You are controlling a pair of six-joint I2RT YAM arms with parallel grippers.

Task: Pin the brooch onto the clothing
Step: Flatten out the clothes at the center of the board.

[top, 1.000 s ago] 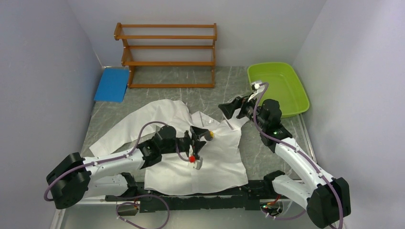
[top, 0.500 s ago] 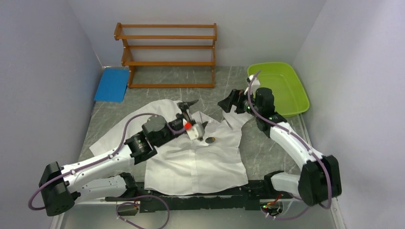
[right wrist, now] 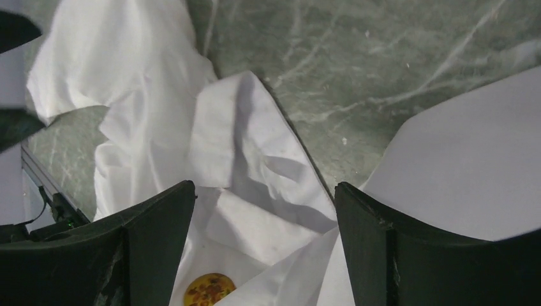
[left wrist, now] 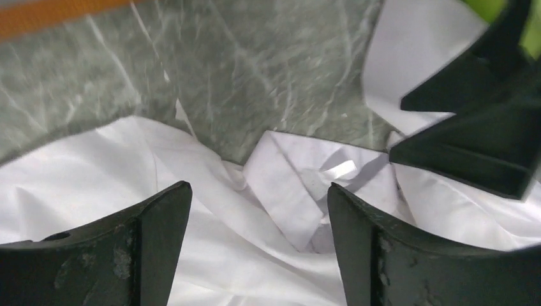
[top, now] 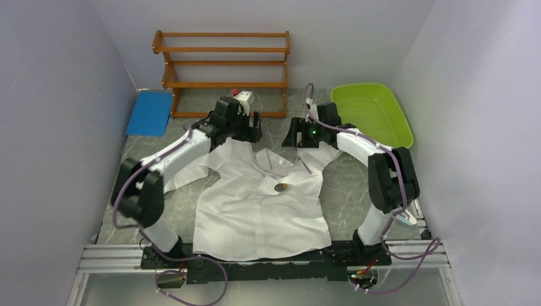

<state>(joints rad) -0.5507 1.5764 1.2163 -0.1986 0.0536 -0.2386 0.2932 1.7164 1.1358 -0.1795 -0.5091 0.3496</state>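
**Both jaws spread and empty over the collar; brooch lying on the chest of the shirt.**

My left jaws hang spread with nothing between them above the far left part of the shirt (top: pixel 255 220), near the wooden rack (top: pixel 221 35). The collar (left wrist: pixel 290 185) lies just below them. The brooch (top: pixel 281 187) sits on the chest panel, well apart from both jaws, and I cannot tell whether its pin has gone through the cloth. My right jaws, also spread and empty, hover just beside the left ones, above the other side of the collar. I judge 2 risks: tugging this thin fabric could slide an unfastened brooch off, and with my 2 arms this close, a move inward could knock them together.
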